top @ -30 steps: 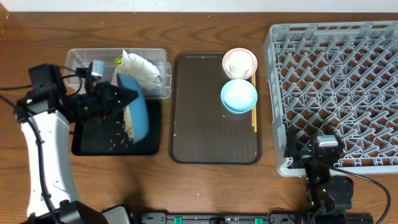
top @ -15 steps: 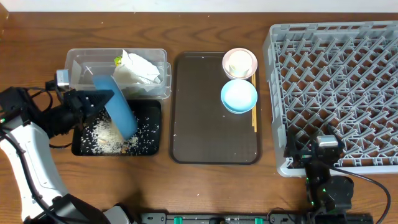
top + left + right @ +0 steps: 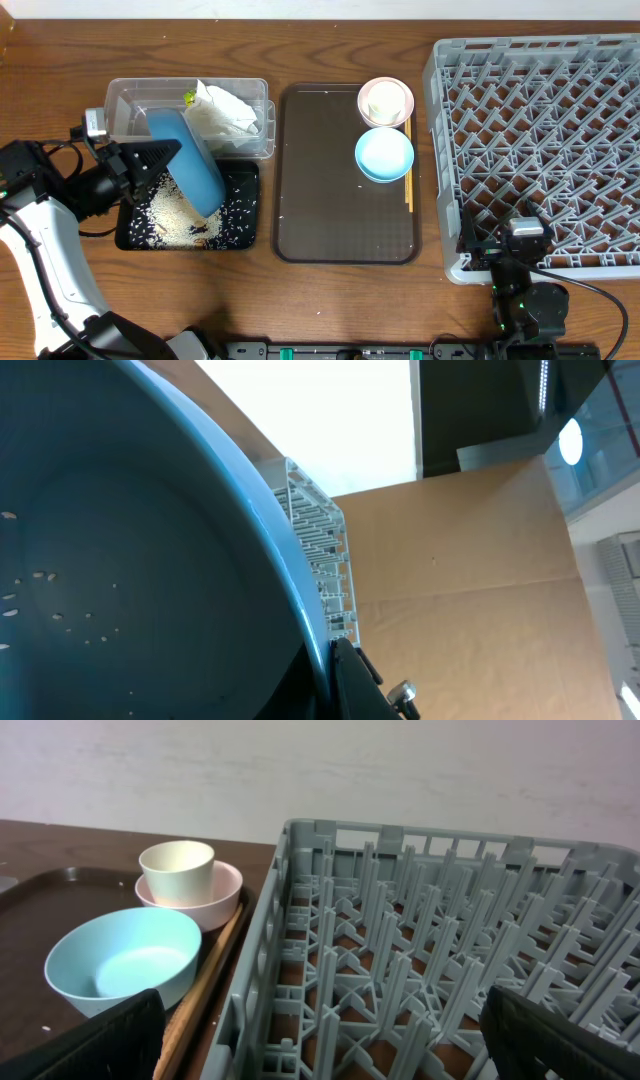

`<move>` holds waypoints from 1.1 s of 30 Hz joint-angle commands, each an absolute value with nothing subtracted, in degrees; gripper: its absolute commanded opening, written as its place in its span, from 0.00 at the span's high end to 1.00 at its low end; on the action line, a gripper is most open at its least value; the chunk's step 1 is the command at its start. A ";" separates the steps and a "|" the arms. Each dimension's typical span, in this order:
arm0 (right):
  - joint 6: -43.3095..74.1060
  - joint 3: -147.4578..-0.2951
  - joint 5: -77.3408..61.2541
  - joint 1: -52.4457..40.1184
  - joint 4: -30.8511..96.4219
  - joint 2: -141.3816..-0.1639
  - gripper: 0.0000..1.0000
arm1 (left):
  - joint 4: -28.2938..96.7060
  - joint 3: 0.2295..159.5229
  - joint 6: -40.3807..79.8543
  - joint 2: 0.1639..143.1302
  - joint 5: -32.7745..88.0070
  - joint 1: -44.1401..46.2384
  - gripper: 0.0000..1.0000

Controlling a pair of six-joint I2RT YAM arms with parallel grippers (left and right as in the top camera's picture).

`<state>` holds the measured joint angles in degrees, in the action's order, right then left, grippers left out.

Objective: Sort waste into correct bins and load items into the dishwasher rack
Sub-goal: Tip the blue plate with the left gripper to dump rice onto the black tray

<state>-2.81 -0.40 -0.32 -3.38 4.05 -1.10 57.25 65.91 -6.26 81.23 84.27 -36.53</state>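
Note:
My left gripper is shut on the rim of the wide blue dish, which stands steeply tipped over the black tray. Loose rice lies heaped in that tray. In the left wrist view the dish fills the left half of the frame with a few grains stuck inside, and one black finger presses its rim. The white napkin and yellow-green wrapper lie in the clear tub. My right gripper stands open at the grey rack's front left corner.
On the brown serving tray sit the pinkish bowl holding the white cup, the light-blue bowl and the chopsticks along its right edge. The rack rises right beside them.
The left arm has swung out to the left and tipped the blue dish up steeply. The rice has slid from the dish into the black tray. The right arm has not moved.

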 commanded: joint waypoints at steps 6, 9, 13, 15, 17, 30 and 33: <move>-3.49 -0.32 -0.67 -2.59 4.27 -1.04 0.01 | 58.17 65.69 -7.51 80.49 90.11 -40.03 0.94; -3.46 -0.32 -0.67 -2.59 4.27 -1.04 0.02 | 59.31 65.69 -7.75 80.49 90.13 -40.12 0.94; -3.46 -0.32 -0.67 -2.59 4.27 -1.02 0.01 | 59.42 65.69 -8.12 80.49 90.13 -40.12 0.94; -3.46 -0.32 -0.67 -2.59 4.27 -1.02 0.01 | 59.75 65.69 -8.14 80.47 90.13 -40.12 0.94; -3.46 -0.32 -0.67 -2.59 4.27 -1.04 0.01 | 59.59 65.69 -8.03 80.53 90.13 -40.12 0.94; -3.46 -0.32 -0.67 -2.59 4.27 -1.04 0.01 | 59.09 65.69 -8.36 80.79 90.02 -40.12 0.94; -3.49 -0.32 -0.67 -2.59 4.27 -1.04 0.01 | 59.09 65.69 -8.34 80.79 90.02 -40.12 0.94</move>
<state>-2.81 -0.40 -0.32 -3.38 4.05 -1.10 59.07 65.91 -7.38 81.23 87.33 -39.92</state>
